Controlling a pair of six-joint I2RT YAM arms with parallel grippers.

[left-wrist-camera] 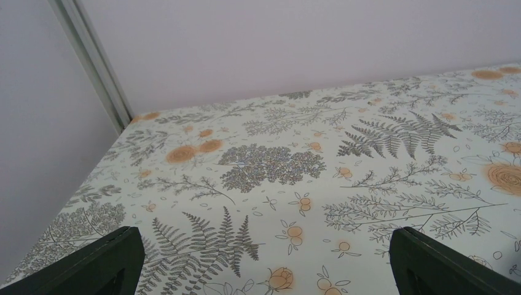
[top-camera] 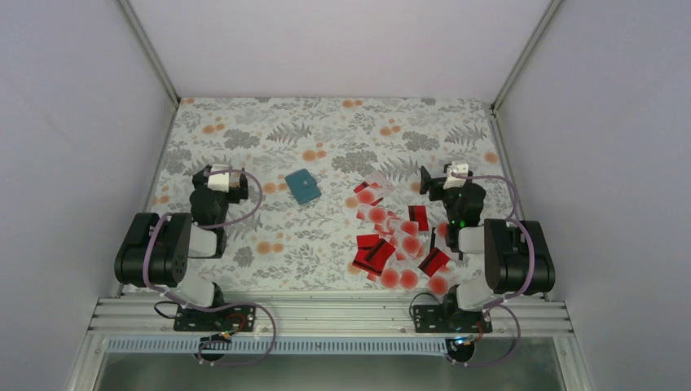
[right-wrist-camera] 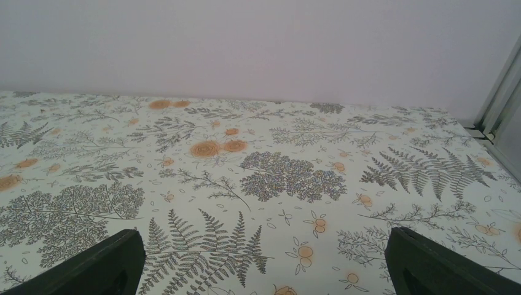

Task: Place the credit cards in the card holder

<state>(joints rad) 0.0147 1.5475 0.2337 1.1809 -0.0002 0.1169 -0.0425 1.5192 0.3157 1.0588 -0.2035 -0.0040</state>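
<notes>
The left hand [left-wrist-camera: 264,267] and right hand [right-wrist-camera: 264,267] gaped, empty. The cards [top-camera: 397,244] looked thin, stiff and slick, best pinched by a raised edge.

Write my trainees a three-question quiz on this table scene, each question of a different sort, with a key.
1. True or false: the card holder lies on top of the cards.
2. The cards lie nearer to: A the left gripper; B the right gripper.
3. Fill in: both grippers stand ____.
Key: 1 false, it lies apart from them; 2 B; 3 open.
</notes>
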